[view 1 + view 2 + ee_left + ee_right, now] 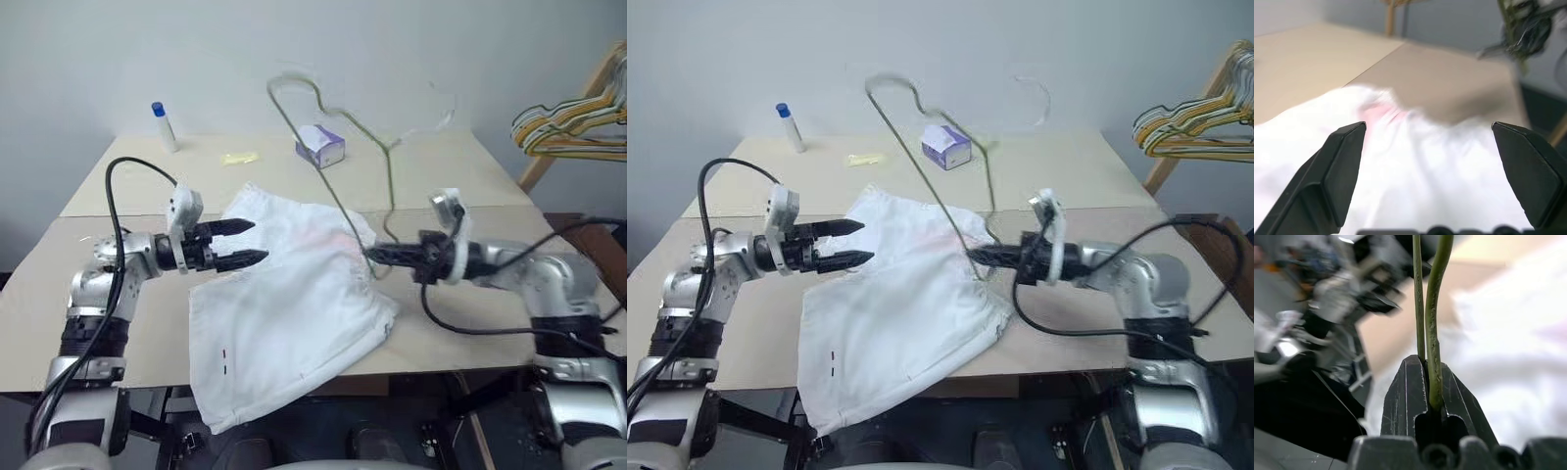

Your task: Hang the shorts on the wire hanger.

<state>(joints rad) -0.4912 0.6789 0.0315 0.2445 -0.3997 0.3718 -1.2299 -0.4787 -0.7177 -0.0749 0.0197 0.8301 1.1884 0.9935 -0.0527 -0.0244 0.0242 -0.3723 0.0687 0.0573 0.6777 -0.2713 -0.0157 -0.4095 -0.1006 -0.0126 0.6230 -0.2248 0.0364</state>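
Between the right gripper's [377,257] two black fingers, pressed together, sits a corner of the thin olive-grey wire hanger [333,191]; the wire rises from the grip and leans away toward the far edge of the desk, its hook pointing off to the right. Just beneath that gripper lies the white fabric shorts [284,313], spread flat near the front edge of the pale beige desk [118,186], one end hanging over that edge; a faint pink stain shows near the middle and a tiny dark mark near the overhanging hem. Over the shorts' left side hovers the left gripper [250,243], fingers spread wide and holding nothing. Both forearms reach inward, roughly level, so the grippers point at each other across the cloth. Near the far edge stand a small white bottle with a blue cap [164,125], a yellow scrap [239,158] and a purple-and-white box [321,146]. Off the right far corner hangs a bunch of yellow, green and white hangers [573,127] on a wooden rack.
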